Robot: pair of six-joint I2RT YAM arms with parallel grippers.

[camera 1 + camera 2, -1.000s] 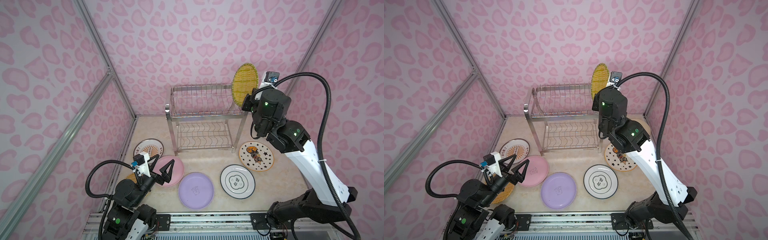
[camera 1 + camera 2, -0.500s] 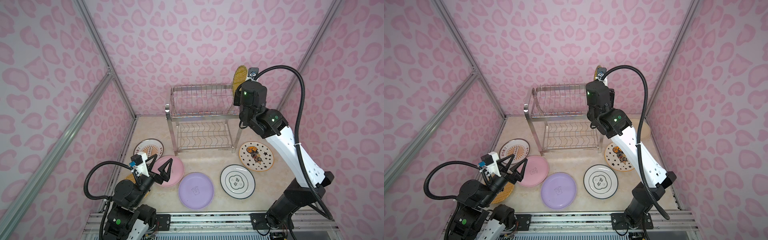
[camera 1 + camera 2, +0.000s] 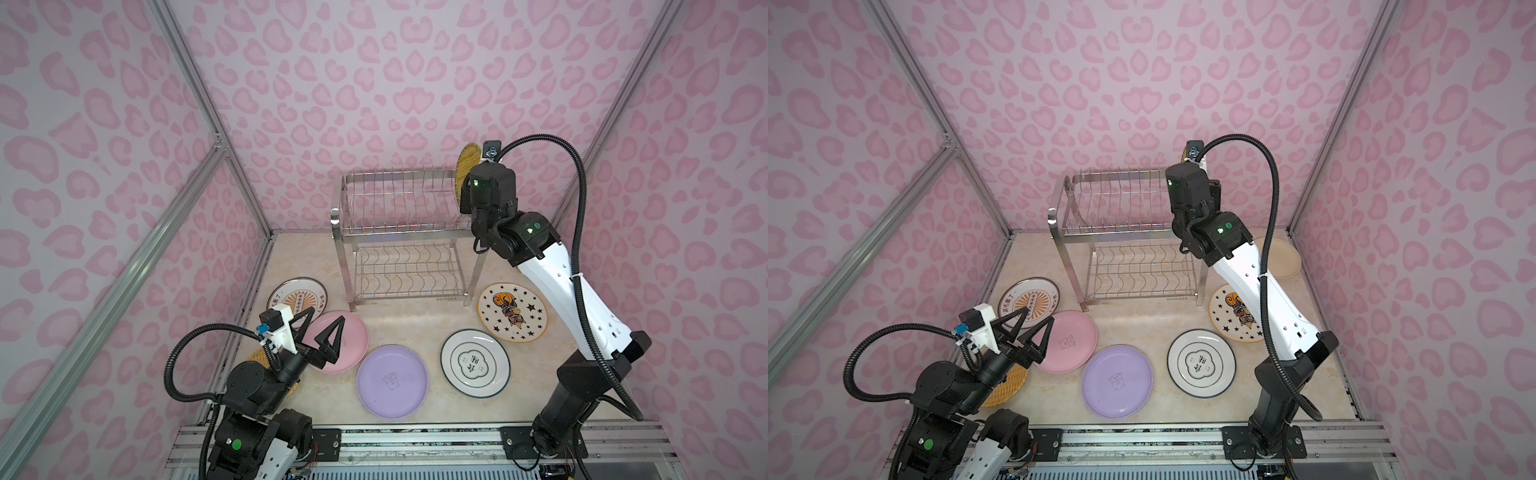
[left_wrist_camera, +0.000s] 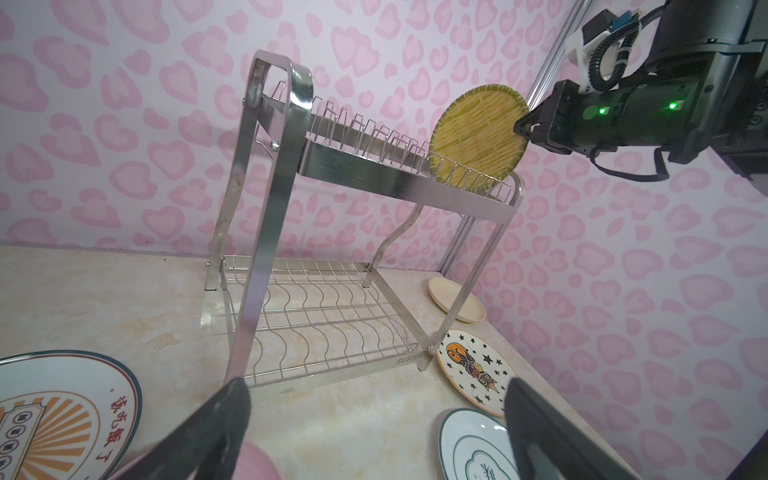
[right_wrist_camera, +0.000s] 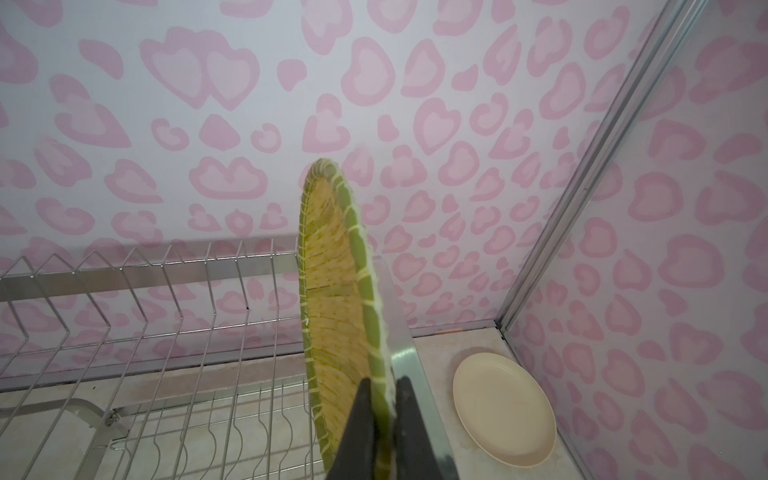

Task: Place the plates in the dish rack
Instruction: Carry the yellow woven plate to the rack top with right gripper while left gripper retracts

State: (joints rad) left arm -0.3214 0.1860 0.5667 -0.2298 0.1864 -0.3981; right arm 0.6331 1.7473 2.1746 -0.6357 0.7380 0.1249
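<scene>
**Mia:** What's the big shiny thing?

**Ben:** That's the dish rack (image 3: 403, 233). It's in the middle of both top views, a bit above centre. Its lower shelf (image 3: 409, 270) has nothing in it.

**Mia:** Where are the plates?

**Ben:** Seven lie flat on the table (image 3: 415, 328). In a top view the lilac plate (image 3: 392, 380) is at the lower middle. The pink plate (image 3: 358, 338) is up and left of it, and the ring plate (image 3: 475, 362) is to its right. The star plate (image 3: 512, 312) is further right and up. The sunburst plate (image 3: 291, 293) is left of the rack. The woven orange plate (image 3: 1009, 384) peeks out from under the left arm (image 3: 946, 384). The cream plate (image 3: 1285, 259) hides partly behind the right arm (image 3: 1283, 307).

**Mia:** And the eighth?

**Ben:** The yellow striped plate (image 4: 478, 137) stands on its edge at the right end of the rack's top shelf. Its low edge is down among the prongs (image 4: 374, 141). The right gripper (image 5: 384, 384) pinches its rim tight.

**Mia:** Is it all the way in?

**Ben:** Hard to say, because the wires hide its bottom edge. I think this is the putting-in step for the very first plate.

**Mia:** What's next?

**Ben:** Probably settle it between two prongs. Then let go slowly, so it doesn't tip over.

**Mia:** And the other claw?

**Ben:** The left gripper (image 3: 325, 314) is spread wide and holds nothing. It's by the pink plate, at the lower left of both top views.
</scene>
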